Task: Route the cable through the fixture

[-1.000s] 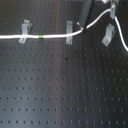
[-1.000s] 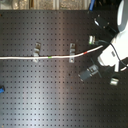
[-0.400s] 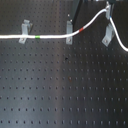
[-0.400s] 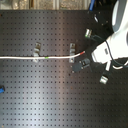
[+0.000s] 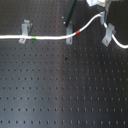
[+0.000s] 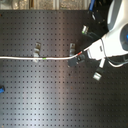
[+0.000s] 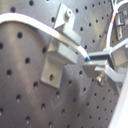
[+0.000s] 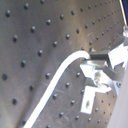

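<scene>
First wrist view: the gripper (image 7: pixel 89 59), at right of centre, pinches the cable (image 7: pixel 30 22), which arcs over bare board. In the first exterior view the cable (image 5: pixel 50 38) crosses the upper frame over the black pegboard (image 5: pixel 60 90).

- A dark perforated board (image 5: pixel 60 95) fills both exterior views, its small holes set in an even grid.
- Soft light leaves a paler sheen down the board's middle in the first exterior view.
- In the second exterior view, a thin pale strip (image 6: pixel 45 4) borders the board's top edge.
</scene>
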